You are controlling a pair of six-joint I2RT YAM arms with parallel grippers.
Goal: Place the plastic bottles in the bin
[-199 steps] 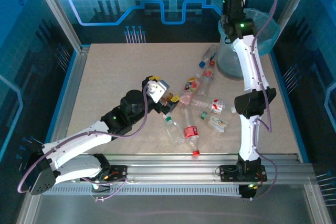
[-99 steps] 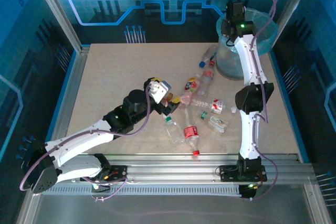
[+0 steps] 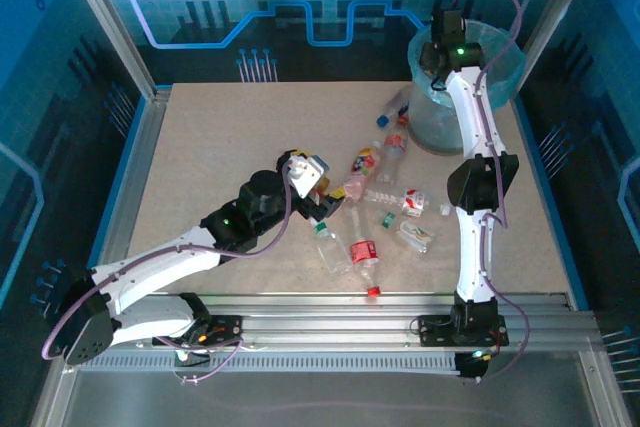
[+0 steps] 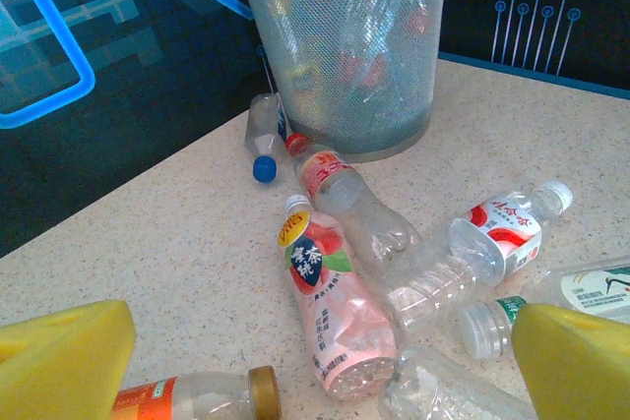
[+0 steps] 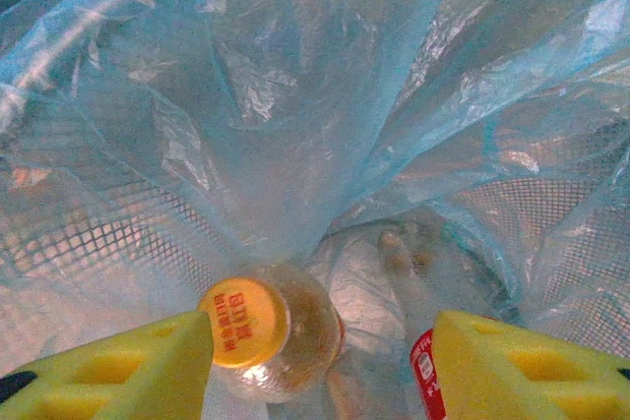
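- Plastic bottles [image 3: 365, 252], loose stock: nine can be told apart from above, lying on their sides in a scatter on the desk [image 3: 220, 147] between the left tool and the bin. The middle ones overlap, so the count is approximate.
- Plastic bottles, binned: at least two, an orange-capped bottle [image 5: 264, 336] and a red-labelled bottle [image 5: 421, 366]. Other shapes show through the mesh but cannot be counted.
- Bin [image 3: 490, 77]: one, upright at the far right of the desk, lined with a blue bag [image 5: 295, 95].
- Left tool [image 4: 323, 327]: one, fingers spread and empty, well above the near edge of the scatter. A pink bottle [image 4: 330, 302] lies straight ahead.
- Right tool [image 5: 325, 341]: one, fingers spread inside the bin's mouth. The orange-capped bottle is just beside one finger; I cannot tell whether they touch.
- Handling, judged: empty, so light. Thin walls dent under pressure, and the round, slick bodies are prone to roll. Take hold across the labelled mid-body, not the cap or the tapered shoulder.
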